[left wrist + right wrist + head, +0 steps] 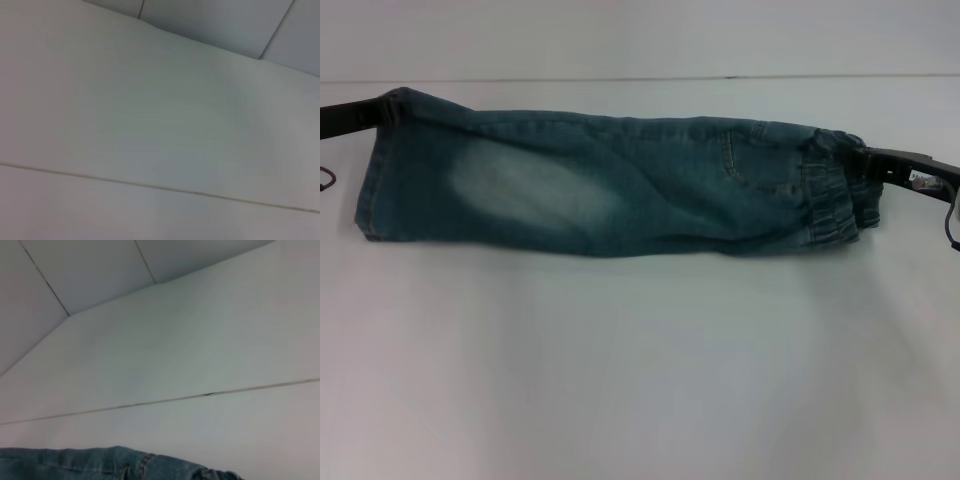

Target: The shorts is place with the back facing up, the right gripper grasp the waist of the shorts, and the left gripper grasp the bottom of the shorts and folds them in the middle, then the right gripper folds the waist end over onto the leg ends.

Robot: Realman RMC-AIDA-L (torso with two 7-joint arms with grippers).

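My left gripper (382,112) pinches the leg ends (368,190) and my right gripper (868,160) the waist (830,190), holding the shorts (610,190) stretched lengthwise, parallel to the table's (640,380) far edge.

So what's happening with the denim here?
The shorts are folded lengthwise into a long strip and stretched across the white table between both arms. The right claw grips the waist on the robot's right; the left claw holds the top corner at the leg ends on its left. The middle fold looks done; the waist has not yet been brought over onto the leg ends.
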